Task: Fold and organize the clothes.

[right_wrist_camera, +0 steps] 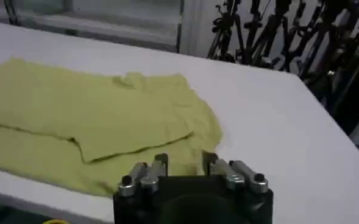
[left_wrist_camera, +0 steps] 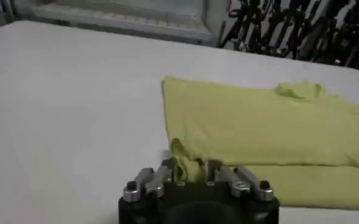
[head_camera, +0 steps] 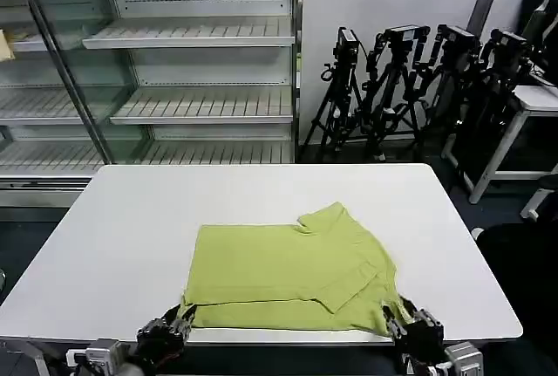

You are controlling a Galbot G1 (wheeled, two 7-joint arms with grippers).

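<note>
1. The left gripper (head_camera: 174, 325) sits at the near edge of the worktop (head_camera: 113, 245), at the shirt's near left corner. In its wrist view the jaws stand a little apart with a bunched bit of yellow-green hem (left_wrist_camera: 188, 167) caught between them, so I take it to be pinching the shirt.
2. The right gripper (head_camera: 411, 324) is at the near right corner of the shirt. Its jaws look spread, with a clear gap between them, and the cloth edge lies just ahead of them; I cannot tell whether they touch it.
3. The shirt (head_camera: 288, 271) lies flat near the front middle of the worktop, already doubled over. A folded layer runs across it, the collar (head_camera: 321, 219) points to the far right, and a sleeve flap lies over the right side.
4. As I judge it, the folding is partway done: one fold is in, the shape is still wide and uneven, and at least one more fold and a tidy placement are left.
5. There is no basket or box on the worktop. The shelves (head_camera: 192, 36) behind stand bare, and tripods (head_camera: 410, 88) stand off to the right.
</note>
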